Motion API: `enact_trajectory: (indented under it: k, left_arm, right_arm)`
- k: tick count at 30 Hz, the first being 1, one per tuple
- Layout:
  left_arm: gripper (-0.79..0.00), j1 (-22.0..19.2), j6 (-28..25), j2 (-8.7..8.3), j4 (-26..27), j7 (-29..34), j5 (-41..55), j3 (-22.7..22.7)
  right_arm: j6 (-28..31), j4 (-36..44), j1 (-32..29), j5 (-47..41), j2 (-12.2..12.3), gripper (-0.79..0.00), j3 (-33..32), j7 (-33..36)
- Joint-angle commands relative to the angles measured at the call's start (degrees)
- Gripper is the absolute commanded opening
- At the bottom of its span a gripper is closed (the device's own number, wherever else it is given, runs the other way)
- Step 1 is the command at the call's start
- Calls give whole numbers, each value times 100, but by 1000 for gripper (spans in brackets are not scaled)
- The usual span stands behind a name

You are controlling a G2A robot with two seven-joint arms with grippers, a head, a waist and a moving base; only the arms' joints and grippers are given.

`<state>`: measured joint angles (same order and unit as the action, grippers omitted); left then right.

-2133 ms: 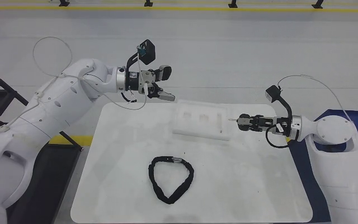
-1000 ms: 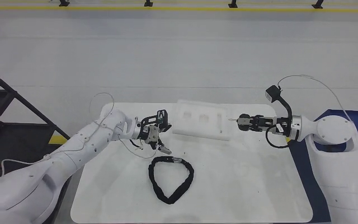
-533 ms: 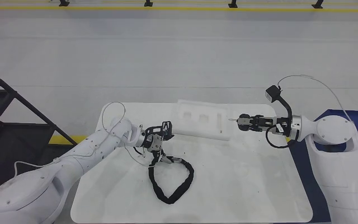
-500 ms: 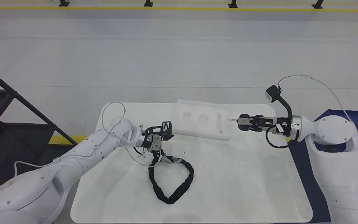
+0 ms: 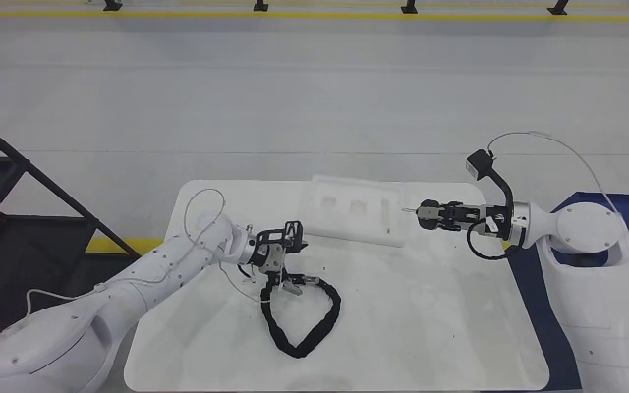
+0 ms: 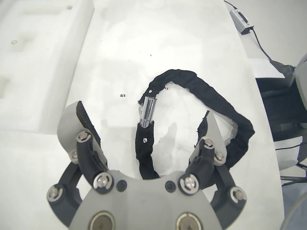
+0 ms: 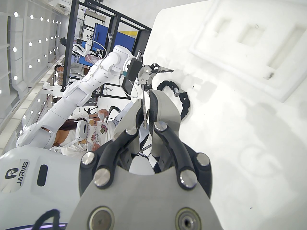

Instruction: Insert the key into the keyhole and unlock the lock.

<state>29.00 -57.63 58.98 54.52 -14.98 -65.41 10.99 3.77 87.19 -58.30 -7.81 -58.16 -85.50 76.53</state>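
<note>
A white table [image 5: 442,334] seen from above, taken as a clock face. A white foam block [image 5: 354,211] with shallow rectangular recesses lies at the table's 12 o'clock edge.

The lock [image 5: 300,314], a chain in a black fabric sleeve, lies flat as a closed loop just off the table's centre toward 8 o'clock. Its silver cylinder [image 6: 148,112] sits at the loop's 12 o'clock and joins the two sleeve ends.

The left gripper [image 5: 280,278] is low over the loop's 11 o'clock. In the left wrist view its jaws are spread wide, one finger [image 6: 81,118] on each side of the cylinder and the sleeve end beside it, closed on nothing. The tips do not touch the table.

The right gripper [image 5: 425,212] is at the table's 2 o'clock, just beside the foam's 3 o'clock end and well apart from the lock. Its jaws are pressed together on the key [image 5: 406,209], a thin metal blade whose tip points toward 9 o'clock, at the foam.
</note>
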Motion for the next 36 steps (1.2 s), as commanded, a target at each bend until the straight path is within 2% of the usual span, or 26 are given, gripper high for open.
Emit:
enact_trajectory:
  k: [1,5,9,21,23,24,30,36]
  left_arm:
    - [0,69,129,6,-53,-405,-415,18]
    - [0,216,470,48,-145,-1341,-1284,-38]
    - [0,296,696,177,-390,-2006,-1944,-125]
    - [0,249,895,678,-1180,-2608,-2759,-125]
    - [-228,242,875,741,-1290,-2680,-2823,-125]
    - [-382,242,853,769,-1357,-2705,-2849,-125]
    - [-554,246,792,945,-1628,-2741,-2992,-125]
    - [-665,239,650,1102,-1840,-2727,-3035,-116]
  right_arm:
    - [0,0,0,0,0,-785,0,0]
    - [0,0,0,0,0,-785,0,0]
    - [0,0,0,0,0,-785,0,0]
    - [0,0,0,0,0,-785,0,0]
    - [0,0,0,0,0,-785,0,0]
    - [0,0,0,0,0,-785,0,0]
    - [0,0,0,0,0,-785,0,0]
    - [0,0,0,0,0,-785,0,0]
